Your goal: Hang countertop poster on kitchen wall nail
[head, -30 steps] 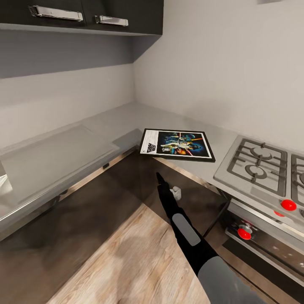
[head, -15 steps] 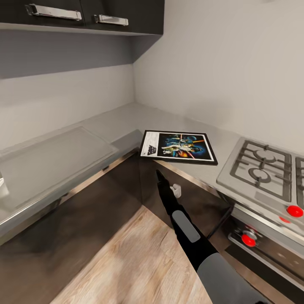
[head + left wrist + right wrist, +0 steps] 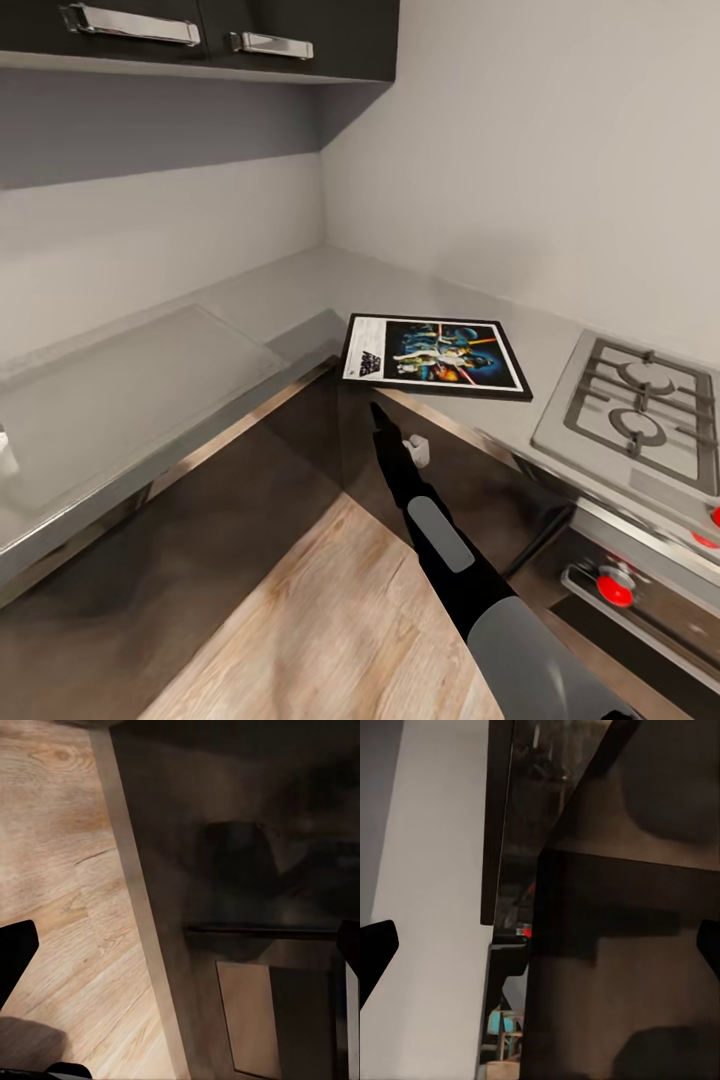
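The black-framed poster [image 3: 435, 357] lies flat on the light grey kitchen countertop [image 3: 300, 290], at the front edge by the inner corner, with its white title strip towards the left. My right arm reaches up from the lower right. Its right gripper [image 3: 378, 412] hangs in front of the dark cabinet fronts, just below the poster's near left corner and apart from it. In the right wrist view the right gripper [image 3: 540, 945] is open, facing the glossy dark cabinet. The left gripper [image 3: 180, 945] is open over wooden floor and a cabinet base. The wall nails are out of view.
A steel gas hob [image 3: 640, 410] with grey grates and red knobs [image 3: 612, 590] sits right of the poster. Dark wall cabinets [image 3: 250, 30] hang above the left run. A recessed steel drainer [image 3: 130, 380] fills that run. The wooden floor [image 3: 330, 620] lies between the cabinet fronts.
The whole view has shifted: the poster and hob now sit further right and lower in the picture. My right arm keeps about the same place in the picture.
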